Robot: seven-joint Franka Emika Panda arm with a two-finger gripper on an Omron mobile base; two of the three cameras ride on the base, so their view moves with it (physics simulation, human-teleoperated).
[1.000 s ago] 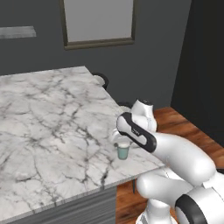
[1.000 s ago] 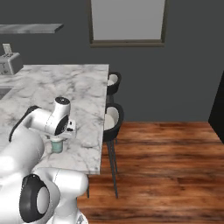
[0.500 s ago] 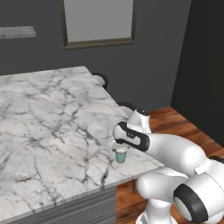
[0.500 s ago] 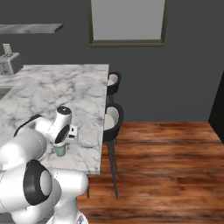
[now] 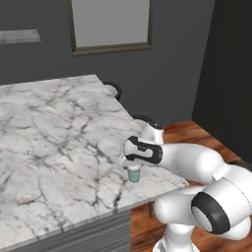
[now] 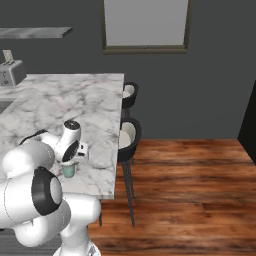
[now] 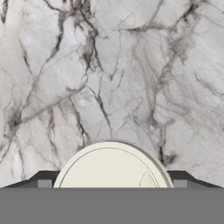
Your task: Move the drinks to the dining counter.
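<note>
A small teal cup point(image 5: 134, 174) point(image 6: 68, 171) with a white lid point(image 7: 111, 168) is upright near the front right corner of the dining counter point(image 5: 49, 128) point(image 6: 85, 95) point(image 7: 109, 65), a white marble slab with grey veins. My gripper point(image 5: 134, 168) point(image 6: 68, 164) point(image 7: 111, 179) reaches down over the cup from above. Its dark fingertips point(image 7: 43, 178) sit against both sides of the lid, shut on the cup. I cannot tell whether the cup's base rests on the marble or hangs just above it.
Two dark stools with white seats point(image 6: 129, 135) point(image 6: 129, 94) stand along the counter's right edge, over a wooden floor point(image 6: 190, 190). A toaster point(image 6: 10, 72) sits at the far left. The counter's near edge point(image 5: 147, 199) is close to the cup.
The gripper and the teal cup came down and a little toward the counter's near edge together, then nearly stopped. The jaws kept the same width.
</note>
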